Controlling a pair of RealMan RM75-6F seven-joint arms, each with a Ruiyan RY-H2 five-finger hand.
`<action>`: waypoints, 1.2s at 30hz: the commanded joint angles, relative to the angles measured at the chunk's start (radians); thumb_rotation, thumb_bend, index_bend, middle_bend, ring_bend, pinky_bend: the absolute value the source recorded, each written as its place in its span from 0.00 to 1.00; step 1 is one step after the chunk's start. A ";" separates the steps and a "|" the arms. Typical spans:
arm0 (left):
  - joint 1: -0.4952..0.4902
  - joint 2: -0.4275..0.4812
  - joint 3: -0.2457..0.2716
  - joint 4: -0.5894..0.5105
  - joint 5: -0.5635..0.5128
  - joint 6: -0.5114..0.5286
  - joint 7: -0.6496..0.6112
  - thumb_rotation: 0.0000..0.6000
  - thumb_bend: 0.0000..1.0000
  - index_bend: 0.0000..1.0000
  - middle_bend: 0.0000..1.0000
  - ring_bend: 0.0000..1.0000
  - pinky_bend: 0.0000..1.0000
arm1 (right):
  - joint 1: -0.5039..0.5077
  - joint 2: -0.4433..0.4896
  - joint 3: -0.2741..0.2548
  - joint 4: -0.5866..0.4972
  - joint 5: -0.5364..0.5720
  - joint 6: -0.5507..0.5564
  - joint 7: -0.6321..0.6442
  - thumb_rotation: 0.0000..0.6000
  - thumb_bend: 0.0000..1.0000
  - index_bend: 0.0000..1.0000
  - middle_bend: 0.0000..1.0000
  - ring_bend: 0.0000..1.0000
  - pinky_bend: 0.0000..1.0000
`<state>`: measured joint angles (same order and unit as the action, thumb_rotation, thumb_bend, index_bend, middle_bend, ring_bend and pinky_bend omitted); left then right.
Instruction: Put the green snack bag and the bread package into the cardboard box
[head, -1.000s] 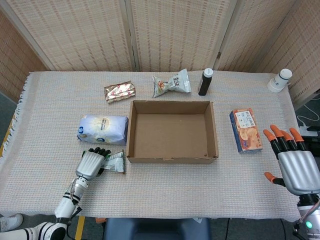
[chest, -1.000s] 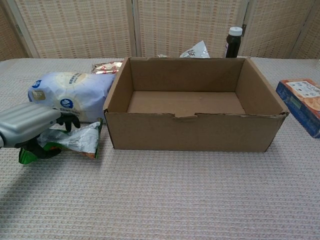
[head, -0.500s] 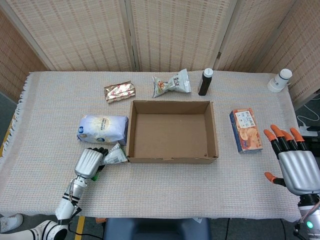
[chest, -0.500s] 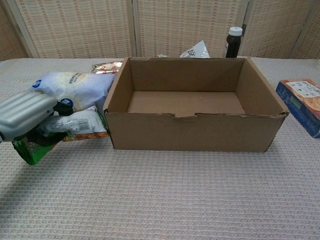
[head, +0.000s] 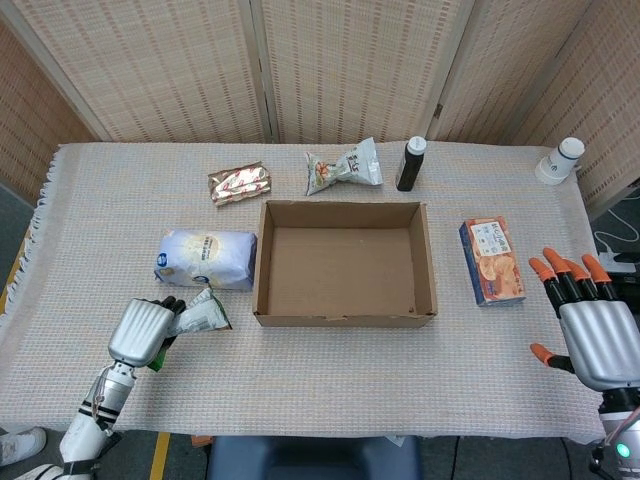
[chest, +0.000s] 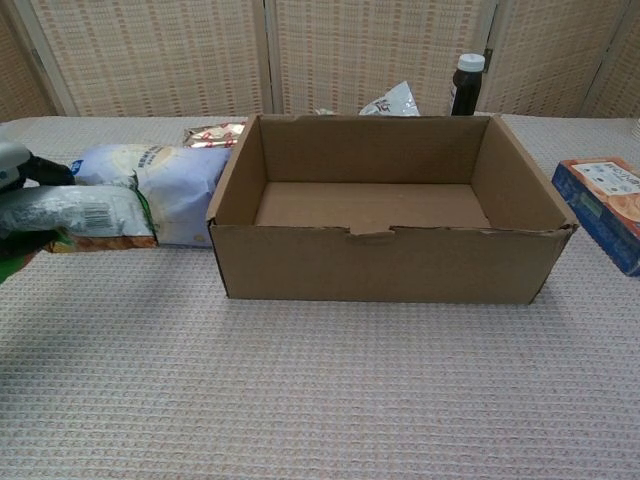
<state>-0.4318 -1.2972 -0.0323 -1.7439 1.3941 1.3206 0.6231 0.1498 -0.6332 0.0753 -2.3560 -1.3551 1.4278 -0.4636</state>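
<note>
Since the earlier frame, the green snack bag (head: 203, 315) has been lifted off the worktop (head: 330, 380) and drawn leftward, away from the near-left corner of the cardboard box (head: 344, 263), where it had been pressed against the wall. It is gripped in the closed left hand (head: 141, 330), apparently raised so that the box wall can be cleared; the bread package (head: 206, 258) lies untouched just left of the box. Near the right edge, the right hand (head: 590, 335) is held open and empty, fingers spread
</note>
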 joint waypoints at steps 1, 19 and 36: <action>0.027 0.194 -0.013 -0.232 -0.024 0.043 0.123 1.00 0.49 0.75 0.82 0.73 0.80 | -0.001 0.000 -0.001 0.000 -0.003 0.000 -0.001 1.00 0.03 0.08 0.00 0.00 0.00; -0.218 0.053 -0.216 -0.515 -0.077 -0.042 0.275 1.00 0.49 0.76 0.84 0.75 0.81 | -0.017 0.010 -0.006 0.000 -0.057 0.015 0.025 1.00 0.03 0.08 0.00 0.00 0.00; -0.441 -0.303 -0.323 -0.007 -0.250 -0.169 0.177 1.00 0.49 0.76 0.84 0.75 0.81 | -0.008 0.019 0.010 0.000 0.006 0.011 0.016 1.00 0.03 0.08 0.00 0.00 0.00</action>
<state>-0.8296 -1.5432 -0.3266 -1.8296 1.1920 1.1880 0.8420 0.1384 -0.6129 0.0832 -2.3560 -1.3576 1.4424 -0.4419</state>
